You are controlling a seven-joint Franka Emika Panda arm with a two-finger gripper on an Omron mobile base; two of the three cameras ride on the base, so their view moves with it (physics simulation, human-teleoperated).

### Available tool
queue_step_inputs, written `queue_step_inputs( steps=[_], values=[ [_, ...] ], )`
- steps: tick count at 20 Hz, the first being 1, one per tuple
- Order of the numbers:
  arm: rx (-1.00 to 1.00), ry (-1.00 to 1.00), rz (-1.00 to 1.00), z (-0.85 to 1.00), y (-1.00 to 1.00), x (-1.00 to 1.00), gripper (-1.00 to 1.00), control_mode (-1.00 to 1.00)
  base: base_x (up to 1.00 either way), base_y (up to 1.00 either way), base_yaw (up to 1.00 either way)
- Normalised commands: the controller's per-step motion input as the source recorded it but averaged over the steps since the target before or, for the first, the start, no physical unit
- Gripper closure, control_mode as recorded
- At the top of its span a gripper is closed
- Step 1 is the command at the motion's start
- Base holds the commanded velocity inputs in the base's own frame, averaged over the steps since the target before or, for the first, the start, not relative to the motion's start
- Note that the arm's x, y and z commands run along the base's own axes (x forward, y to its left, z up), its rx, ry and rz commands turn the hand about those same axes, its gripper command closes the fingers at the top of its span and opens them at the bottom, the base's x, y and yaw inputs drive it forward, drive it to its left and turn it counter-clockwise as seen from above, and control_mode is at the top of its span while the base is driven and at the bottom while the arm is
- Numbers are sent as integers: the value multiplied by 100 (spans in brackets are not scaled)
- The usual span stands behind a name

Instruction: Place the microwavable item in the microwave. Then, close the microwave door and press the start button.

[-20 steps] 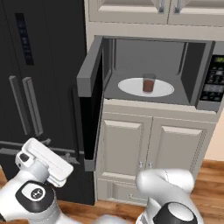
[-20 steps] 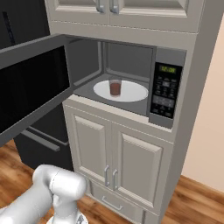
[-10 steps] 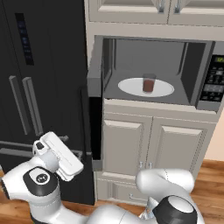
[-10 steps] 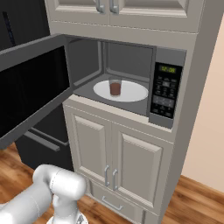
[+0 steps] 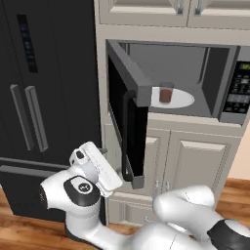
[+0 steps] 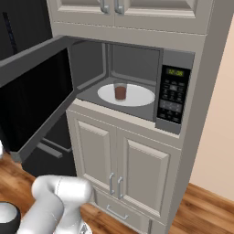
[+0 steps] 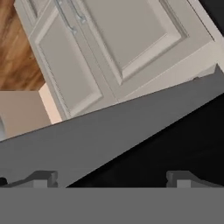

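Gripper [image 7: 111,177] spread wide, fingertips [image 7: 41,178] far apart at the bottom of the hand view, nothing between them. Just ahead of the tips: grey frame and dark glass of the microwave door [image 7: 131,131]; contact cannot be told. Seen from the left base, hand low and left of the door, level with its lower part, near the dark vertical bar handle [image 5: 128,136].

Microwave door [image 5: 128,112] partly open, swung out from a hinge on the left side, its free edge pointing toward the base. From the right base, door [image 6: 36,96] seen as a wide slanted panel standing out to the left of the cavity. Black fridge [image 5: 44,97] close behind the door on the left; cream lower cabinets [image 6: 123,164] directly under the microwave [image 6: 137,87]; wood floor [image 6: 205,205] open to the right.

Cup [image 6: 120,90] upright on the round white turntable [image 6: 137,97], about mid-cavity, long axis vertical, open mouth up, dark red-brown contents in the lower part. Well apart from cavity walls on all sides. Black button panel [image 6: 173,98] at the right of the opening, well apart from the door's edge.
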Motion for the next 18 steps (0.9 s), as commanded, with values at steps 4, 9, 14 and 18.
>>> queue_step_inputs(
  steps=[4, 9, 14, 18],
  values=[
    [13, 0, -2, 2, -100, 3, -100, -100, 0, 0, 0],
    [13, 0, -2, 6, -100, 23, -100, -100, 0, 0, 0],
    [11, 0, -8, 12, -100, 33, -100, -100, 0, 0, 0],
    [9, 0, -4, 10, -100, 48, -100, -100, 0, 0, 0]
  ],
)
